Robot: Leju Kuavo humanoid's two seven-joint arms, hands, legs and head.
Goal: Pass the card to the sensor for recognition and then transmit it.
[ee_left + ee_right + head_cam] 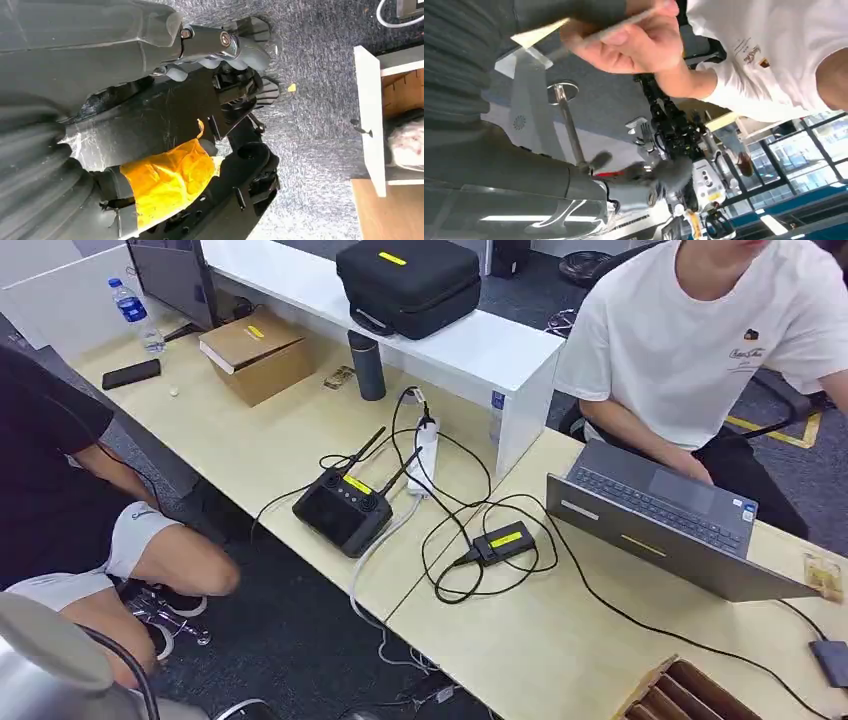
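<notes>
In the right wrist view a person's hand point(634, 42) holds a thin pale card point(538, 33) edge-on, close under my right hand's dark fingers point(574, 7). My right hand point(574, 100) holds nothing; its grey thumb point(649, 175) is blurred and stands well apart from the card. On the desk lies a small black box with a yellow label point(503, 540), wired up by a black cable. My left hand point(210, 50) hangs beside my body over grey carpet, its fingers apart and nothing in them.
A black controller with two antennas point(343, 508) and a white power strip point(426, 455) lie on the desk point(540, 640). A person in a white shirt point(690, 330) sits behind an open laptop point(660, 525). Another person point(60, 480) sits at the left. A cardboard organiser point(690, 695) stands at the near edge.
</notes>
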